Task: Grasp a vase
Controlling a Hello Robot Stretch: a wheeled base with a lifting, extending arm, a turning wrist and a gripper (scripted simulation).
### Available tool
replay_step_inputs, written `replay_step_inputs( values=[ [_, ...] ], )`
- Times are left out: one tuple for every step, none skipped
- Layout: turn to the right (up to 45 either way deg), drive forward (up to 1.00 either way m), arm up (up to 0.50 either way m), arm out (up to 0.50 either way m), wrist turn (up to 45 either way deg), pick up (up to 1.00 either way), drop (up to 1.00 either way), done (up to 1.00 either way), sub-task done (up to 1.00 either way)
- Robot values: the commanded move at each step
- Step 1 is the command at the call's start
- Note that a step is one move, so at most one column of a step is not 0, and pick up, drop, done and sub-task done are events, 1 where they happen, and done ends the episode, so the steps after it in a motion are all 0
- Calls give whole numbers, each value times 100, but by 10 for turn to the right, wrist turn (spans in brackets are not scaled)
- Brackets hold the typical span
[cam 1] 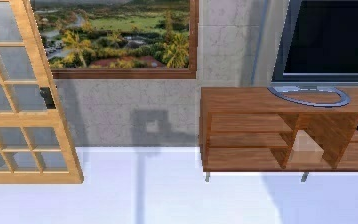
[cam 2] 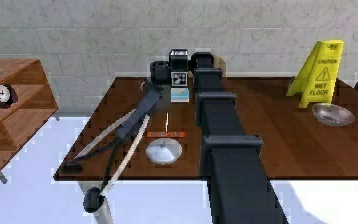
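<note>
My dark arm [cam 2: 227,150] reaches out over a brown wooden table [cam 2: 277,150]. At its far end stand the two white marked squares [cam 2: 179,80], and left of them the gripper [cam 2: 84,182] stretches its two thin fingers [cam 2: 112,135] toward the table's near left corner. A low round grey thing [cam 2: 165,151] lies on the tabletop right beside the fingers. Its shape is too small to name as a vase. The gripper holds nothing.
A yellow wet-floor sign [cam 2: 322,70] and a grey dish [cam 2: 333,115] sit on the table's right part. A wooden shelf with a small clock [cam 2: 1,95] stands at the left. Ahead are a wooden TV stand [cam 1: 277,125] with a TV [cam 1: 322,40], a landscape picture [cam 1: 117,35] and a glazed wooden door [cam 1: 22,90].
</note>
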Motion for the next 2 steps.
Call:
replay_step_inputs(
  values=[
    [0, 0, 0, 0, 450, 0, 0, 0, 0],
    [0, 0, 0, 0, 450, 0, 0, 0, 0]
  ],
)
